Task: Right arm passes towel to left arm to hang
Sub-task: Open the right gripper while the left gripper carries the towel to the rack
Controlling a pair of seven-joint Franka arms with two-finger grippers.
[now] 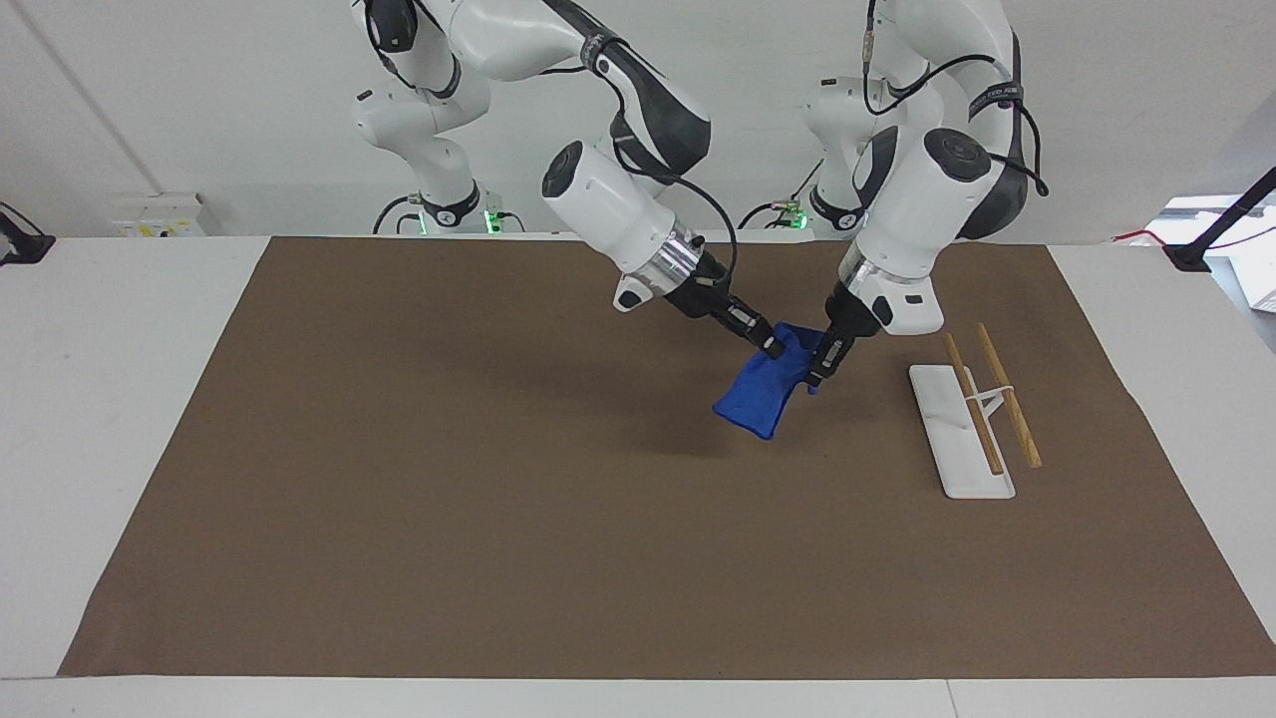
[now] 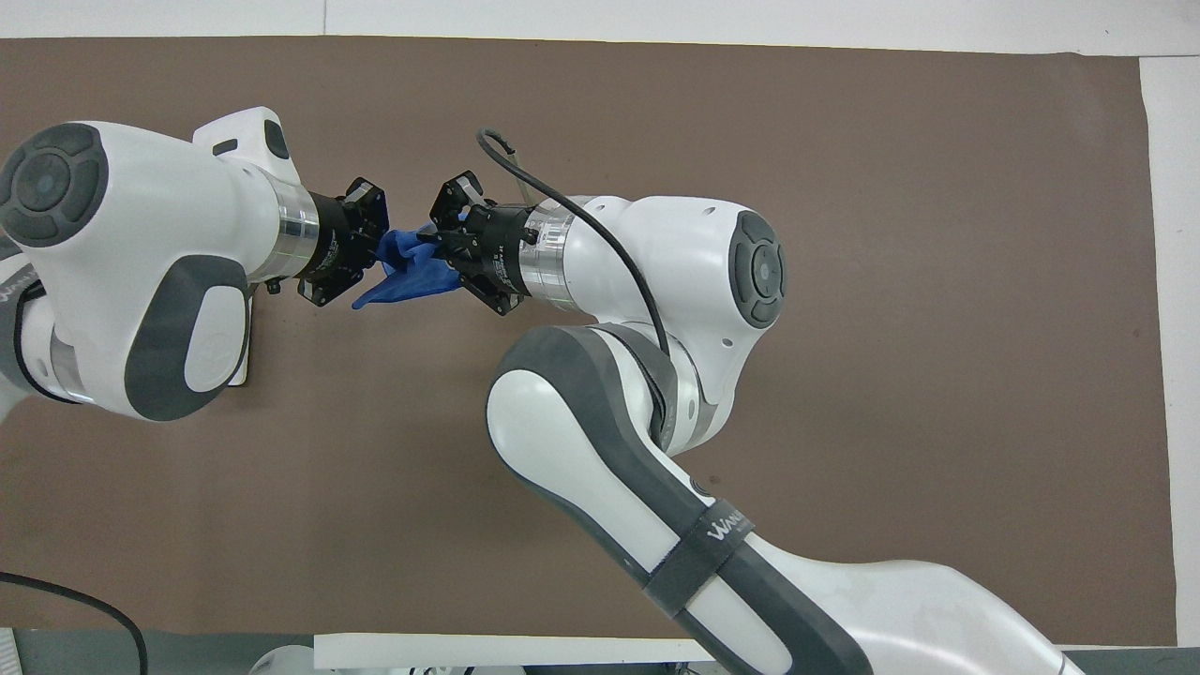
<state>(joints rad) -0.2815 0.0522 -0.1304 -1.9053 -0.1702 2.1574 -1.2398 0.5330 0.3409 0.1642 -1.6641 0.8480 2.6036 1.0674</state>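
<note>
both sets of jaws are closed on the towel point(image 1: 766, 386) at once: the right gripper point(image 1: 770, 348) pinches one upper corner and the left gripper point(image 1: 818, 374) clamps the upper edge just beside it, so the two black fingertips sit close together with a short bunched span of blue cloth between them. the towel is up in the air over the brown mat point(image 1: 449, 479), between the two wrists, and the rest of it hangs down in a loose fold below the grippers (its shadow falls on the mat underneath). in the overhead view the left gripper point(image 2: 373, 246) and the right gripper point(image 2: 433, 246) face each other across the towel point(image 2: 405, 272). the white rack point(image 1: 959, 431) with its two wooden rails stands on the mat toward the left arm's end of the table, near the left arm point(image 1: 922, 214) and apart from the towel. the right arm point(image 1: 623, 214) reaches across the middle of the mat.
</note>
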